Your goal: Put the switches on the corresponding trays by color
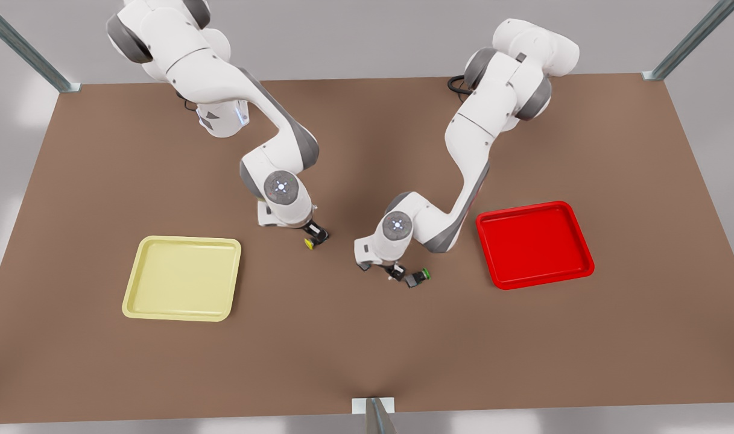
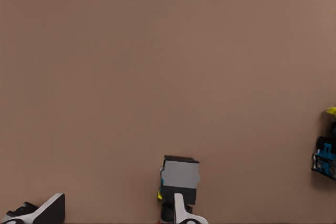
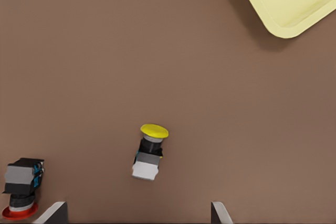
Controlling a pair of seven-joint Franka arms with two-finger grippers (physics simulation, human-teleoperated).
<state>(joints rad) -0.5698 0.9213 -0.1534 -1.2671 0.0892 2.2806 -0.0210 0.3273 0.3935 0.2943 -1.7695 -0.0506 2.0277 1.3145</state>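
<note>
Where the front view covers the brown surface [image 1: 342,349], the right pincer [image 1: 314,235] sits low on the arm at the front view's left. It is directly over the small yellow-capped push-button switch with the dark boxy body [image 1: 310,243]. This switch lies on the bare surface, apart from the pale yellow square plastic tray [image 1: 183,277], on the side toward the front view's right. The left pincer [image 1: 395,272] hangs low on the other arm, just beside a small green-capped switch [image 1: 419,277]. The bright red square plastic tray [image 1: 532,244] lies further toward the front view's right. Finger spacing cannot be read from this view.

As seen from the left wrist, the left pincer [image 2: 113,214] has its fingers [image 2: 47,209] apart, with bare surface between them. A grey-faced switch body [image 2: 180,178] lies against one finger, outside the gap. Its cap cannot be made out. The yellow-capped switch [image 2: 325,153] lies well off to one side.

As seen from the right wrist, the right pincer [image 3: 136,216] is spread wide and holds nothing. The yellow-capped switch [image 3: 149,153] lies on its side on the surface, in line with the gap and touching neither finger. A red-capped switch with a dark body [image 3: 20,187] lies on the surface near one finger. A corner of the pale yellow tray [image 3: 286,1] is farther away.
</note>
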